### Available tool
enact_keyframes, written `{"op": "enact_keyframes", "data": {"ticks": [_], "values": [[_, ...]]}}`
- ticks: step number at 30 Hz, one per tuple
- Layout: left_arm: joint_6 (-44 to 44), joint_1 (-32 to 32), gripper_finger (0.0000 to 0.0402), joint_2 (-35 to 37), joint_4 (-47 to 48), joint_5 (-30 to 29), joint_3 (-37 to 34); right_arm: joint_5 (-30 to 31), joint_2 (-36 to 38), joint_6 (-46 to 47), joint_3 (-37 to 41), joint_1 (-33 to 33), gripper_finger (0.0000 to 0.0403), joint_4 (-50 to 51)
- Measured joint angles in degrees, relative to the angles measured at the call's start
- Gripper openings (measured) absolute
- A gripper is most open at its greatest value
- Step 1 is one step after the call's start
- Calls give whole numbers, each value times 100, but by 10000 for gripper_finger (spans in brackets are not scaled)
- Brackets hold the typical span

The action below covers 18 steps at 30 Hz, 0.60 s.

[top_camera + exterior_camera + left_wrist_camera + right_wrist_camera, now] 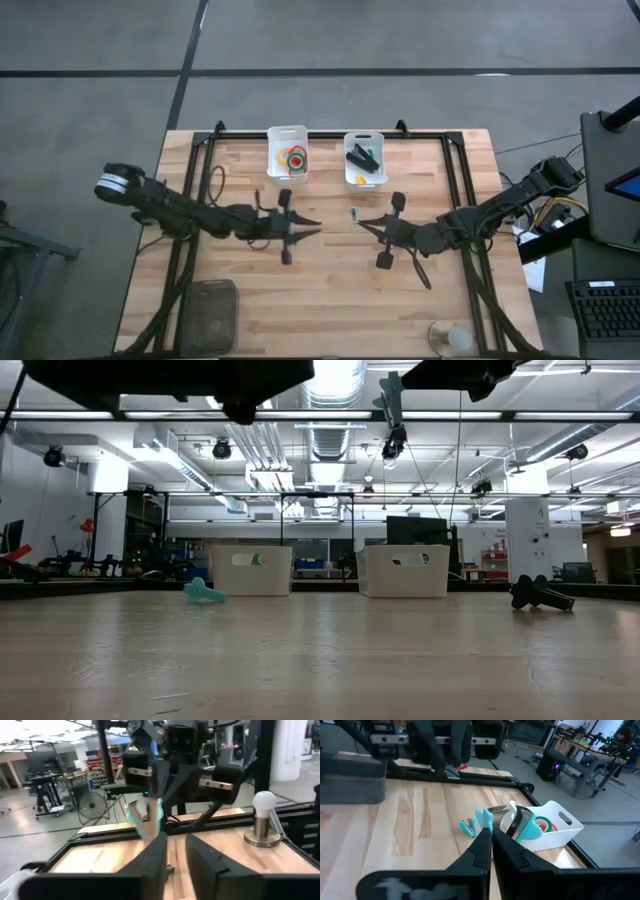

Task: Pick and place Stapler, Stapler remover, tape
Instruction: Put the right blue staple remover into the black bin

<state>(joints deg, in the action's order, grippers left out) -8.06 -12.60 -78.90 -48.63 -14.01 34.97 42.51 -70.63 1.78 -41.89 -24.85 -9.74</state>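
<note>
My right gripper is over the table's middle, shut on a teal staple remover that also shows high above the table in the low view. A second small teal remover lies on the wood. The black stapler lies in the right white bin. The tape rolls sit in the left white bin. My left gripper faces the right one from the table's left, slightly open and touching nothing. My right gripper pinches the staple remover by its teal plastic body between its two fingers, and the metal claws stick out past them. The fingers reach from the table's right toward the left. The remover is lifted clear of the table.
The two white bins stand side by side at the far edge. A white bulb on a round stand is near the right front corner, and a dark grey box near the left front corner. Bare wood lies between the arms and the near edge.
</note>
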Motion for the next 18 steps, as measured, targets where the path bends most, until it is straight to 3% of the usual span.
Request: {"op": "enact_keyframes", "data": {"ticks": [8,18], "values": [[-279,5,168,-497,66,-620,602,14,-4,1,2,-3,8,3],[-387,11,173,-712,169,-625,831,127,-4,-28,2,-3,8,-80]]}}
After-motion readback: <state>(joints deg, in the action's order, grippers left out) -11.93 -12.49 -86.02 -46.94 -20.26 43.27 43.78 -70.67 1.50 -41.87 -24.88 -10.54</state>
